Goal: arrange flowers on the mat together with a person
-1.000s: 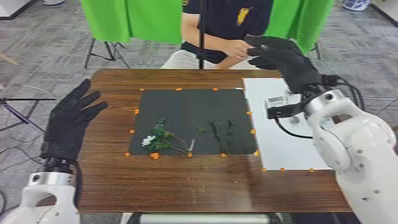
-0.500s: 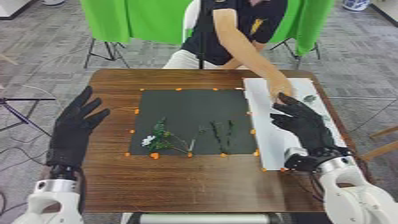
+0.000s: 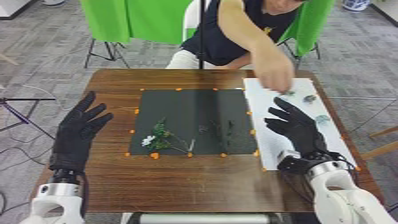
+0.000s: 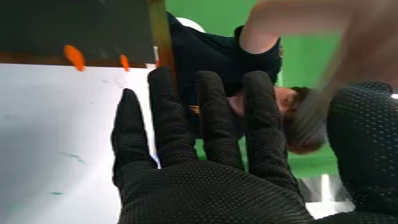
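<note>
Landmark: dark grey rectangular mat [image 3: 182,107] on the brown wooden table [image 3: 182,187], orange marks [image 3: 155,156] round its border, probably to fix its place. Task's flowers: on the mat's near left part, a white-petalled flower [image 3: 147,141] with leafy green stems [image 3: 161,127] and a thin pale stem [image 3: 191,145]; dark green slender sprigs [image 3: 230,134] on its near right part. Stems look laid flat so each shape reads against the dark ground.

Right of the mat, long white sheet [image 3: 302,84] with small grey-green sprigs [image 3: 309,98] on it, likely spare pieces kept off the picture till wanted.

Person's bare hand [image 3: 274,75] reaches over the sheet's far part, right of the mat; blurred, can't tell if it pinches anything. Probably the person's turn to choose or place a piece.

Robot's right hand [image 3: 296,127], black glove, over the sheet just right of the mat: fingers straight, a little spread, holding nothing. Seems ready near the supply, but close to the person's reach, so a bump is possible. Left hand [image 3: 80,130], also black-gloved, left of the mat: fingers straight, spread, nothing held; likely parked clear of the stems.
</note>
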You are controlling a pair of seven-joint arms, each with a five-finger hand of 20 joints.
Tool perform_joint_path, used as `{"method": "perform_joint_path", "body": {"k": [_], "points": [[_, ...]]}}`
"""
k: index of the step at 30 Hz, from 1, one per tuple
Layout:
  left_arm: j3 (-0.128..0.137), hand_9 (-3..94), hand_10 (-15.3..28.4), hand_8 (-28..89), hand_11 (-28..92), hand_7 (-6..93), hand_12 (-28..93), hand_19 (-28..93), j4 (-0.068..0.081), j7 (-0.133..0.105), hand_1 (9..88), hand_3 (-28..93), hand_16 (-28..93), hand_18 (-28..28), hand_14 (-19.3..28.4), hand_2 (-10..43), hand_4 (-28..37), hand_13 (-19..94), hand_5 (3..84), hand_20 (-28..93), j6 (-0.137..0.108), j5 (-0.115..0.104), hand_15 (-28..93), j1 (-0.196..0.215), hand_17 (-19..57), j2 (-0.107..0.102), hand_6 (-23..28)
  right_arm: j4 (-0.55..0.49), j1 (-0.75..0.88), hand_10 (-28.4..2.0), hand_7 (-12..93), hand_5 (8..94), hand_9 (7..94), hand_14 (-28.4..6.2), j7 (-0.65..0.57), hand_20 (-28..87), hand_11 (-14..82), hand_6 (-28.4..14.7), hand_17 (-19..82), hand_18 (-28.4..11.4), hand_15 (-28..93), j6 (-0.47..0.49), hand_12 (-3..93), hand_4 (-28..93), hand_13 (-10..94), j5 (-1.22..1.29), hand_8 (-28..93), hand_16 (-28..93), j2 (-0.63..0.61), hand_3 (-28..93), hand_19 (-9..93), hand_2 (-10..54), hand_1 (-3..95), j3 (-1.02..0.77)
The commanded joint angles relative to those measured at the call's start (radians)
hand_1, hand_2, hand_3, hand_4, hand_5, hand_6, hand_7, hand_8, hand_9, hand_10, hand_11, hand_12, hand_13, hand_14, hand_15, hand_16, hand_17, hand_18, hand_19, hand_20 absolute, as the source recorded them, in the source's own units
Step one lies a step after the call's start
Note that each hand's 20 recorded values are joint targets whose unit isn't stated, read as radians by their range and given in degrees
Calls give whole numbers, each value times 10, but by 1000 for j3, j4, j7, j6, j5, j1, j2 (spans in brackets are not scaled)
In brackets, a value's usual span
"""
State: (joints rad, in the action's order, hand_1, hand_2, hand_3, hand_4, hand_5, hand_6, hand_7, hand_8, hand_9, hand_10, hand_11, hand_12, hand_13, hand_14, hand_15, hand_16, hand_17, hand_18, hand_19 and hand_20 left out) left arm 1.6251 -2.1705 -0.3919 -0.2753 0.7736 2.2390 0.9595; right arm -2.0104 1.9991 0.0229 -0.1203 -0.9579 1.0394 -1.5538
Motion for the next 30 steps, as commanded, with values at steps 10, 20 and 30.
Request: {"method": "perform_joint_path", "body": {"k": [10,20,30], "points": [[6,332,155,-96,196,106,89,446,4,12,226,779,-55,236,236,48,-283,246,350,137,1,4,404,22,-100,13,21,2,11,-104,164,389,426,-165,24,178,66,54,15,-214,201,-18,144,-283,346,-2,-134,207,11,779,441,67,166,-34],[9,332,156,-96,199,106,88,446,0,12,227,780,-57,236,236,48,-283,246,349,136,-3,2,404,32,-100,10,21,7,17,-103,164,390,427,-165,25,179,67,55,16,-215,206,-12,144,-283,347,-7,-135,201,19,780,443,65,165,-49],[9,331,156,-96,199,106,87,446,-1,24,227,781,-57,235,236,48,-283,246,348,135,-1,5,406,31,-100,17,21,5,16,-103,164,392,428,-165,13,181,69,55,18,-216,210,-10,144,-283,351,-15,-134,201,23,782,446,62,166,-48]]}}
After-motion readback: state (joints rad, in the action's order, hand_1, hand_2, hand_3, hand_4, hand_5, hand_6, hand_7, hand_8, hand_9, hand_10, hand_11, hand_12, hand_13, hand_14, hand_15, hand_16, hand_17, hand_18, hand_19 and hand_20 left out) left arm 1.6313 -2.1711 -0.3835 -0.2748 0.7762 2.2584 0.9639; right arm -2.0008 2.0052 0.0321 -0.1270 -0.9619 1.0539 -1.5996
